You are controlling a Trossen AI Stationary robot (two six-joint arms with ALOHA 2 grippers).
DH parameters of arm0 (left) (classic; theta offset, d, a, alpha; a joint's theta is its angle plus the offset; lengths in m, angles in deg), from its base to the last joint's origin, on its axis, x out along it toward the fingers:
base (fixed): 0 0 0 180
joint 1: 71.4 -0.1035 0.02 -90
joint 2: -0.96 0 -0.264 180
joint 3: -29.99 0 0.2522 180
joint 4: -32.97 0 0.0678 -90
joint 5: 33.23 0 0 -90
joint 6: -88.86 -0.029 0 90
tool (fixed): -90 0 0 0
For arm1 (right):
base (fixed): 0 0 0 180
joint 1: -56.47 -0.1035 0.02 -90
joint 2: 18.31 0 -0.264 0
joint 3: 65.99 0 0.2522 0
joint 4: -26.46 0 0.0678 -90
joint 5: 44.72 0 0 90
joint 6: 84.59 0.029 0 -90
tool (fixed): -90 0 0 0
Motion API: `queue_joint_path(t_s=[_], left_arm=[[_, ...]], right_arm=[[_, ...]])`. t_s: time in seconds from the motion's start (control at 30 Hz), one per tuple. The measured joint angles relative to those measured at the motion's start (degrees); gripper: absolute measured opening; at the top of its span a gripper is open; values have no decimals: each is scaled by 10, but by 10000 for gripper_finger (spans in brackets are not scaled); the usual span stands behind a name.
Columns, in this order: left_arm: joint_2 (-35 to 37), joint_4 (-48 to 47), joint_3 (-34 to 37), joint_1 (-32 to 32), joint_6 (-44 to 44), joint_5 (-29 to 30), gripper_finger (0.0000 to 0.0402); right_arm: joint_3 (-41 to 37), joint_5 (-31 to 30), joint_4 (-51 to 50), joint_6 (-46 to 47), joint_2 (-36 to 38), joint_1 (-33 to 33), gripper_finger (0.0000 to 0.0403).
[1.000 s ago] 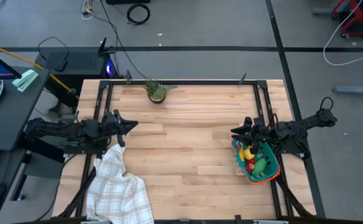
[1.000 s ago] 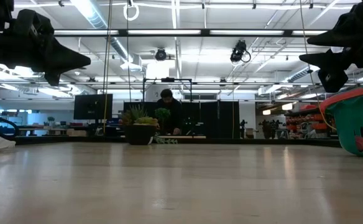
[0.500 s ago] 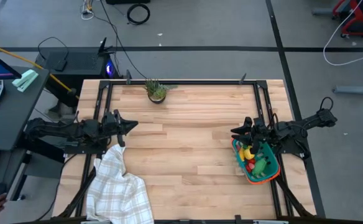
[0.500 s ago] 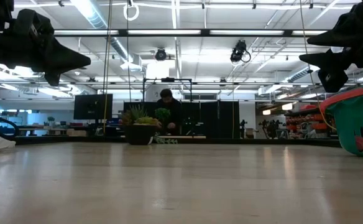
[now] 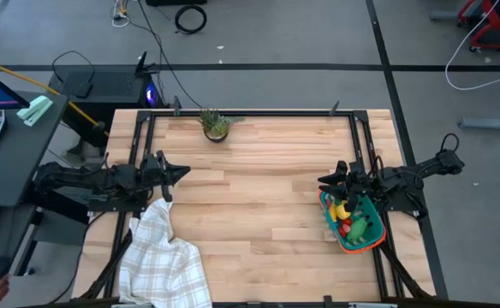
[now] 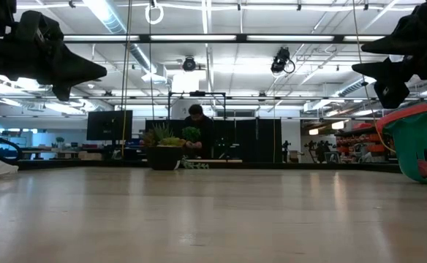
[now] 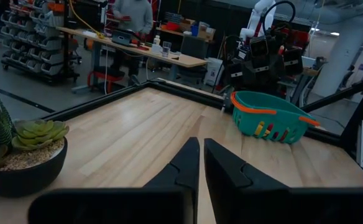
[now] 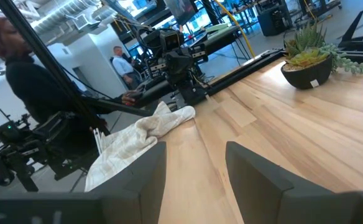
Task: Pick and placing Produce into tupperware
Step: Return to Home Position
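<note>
A teal tupperware point(image 5: 359, 248) with an orange rim sits at the right edge of the bench point(image 5: 258, 188), with toy produce point(image 5: 347, 218) heaped inside. The right gripper point(image 5: 325, 181) hangs just over its rim, fingers partly open and empty. The left gripper point(image 5: 181, 173) hovers opposite, fingers closed on nothing. The likely risk is that a low retreat snags the rim and tips the tupperware.

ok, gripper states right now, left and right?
Left gripper: shut, holding nothing, raised over the table's left side.
Right gripper: open, empty, raised next to the teal basket.
</note>
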Motion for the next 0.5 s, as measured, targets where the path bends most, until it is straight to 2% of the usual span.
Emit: queue_joint_path(t_s=[0.23, 0.5], left_arm=[[0, 0, 0, 0, 0, 0, 23], [0, 0, 0, 0, 0, 0, 35]], right_arm=[[0, 0, 0, 0, 0, 0, 174], [0, 0, 0, 0, 0, 0, 174]])
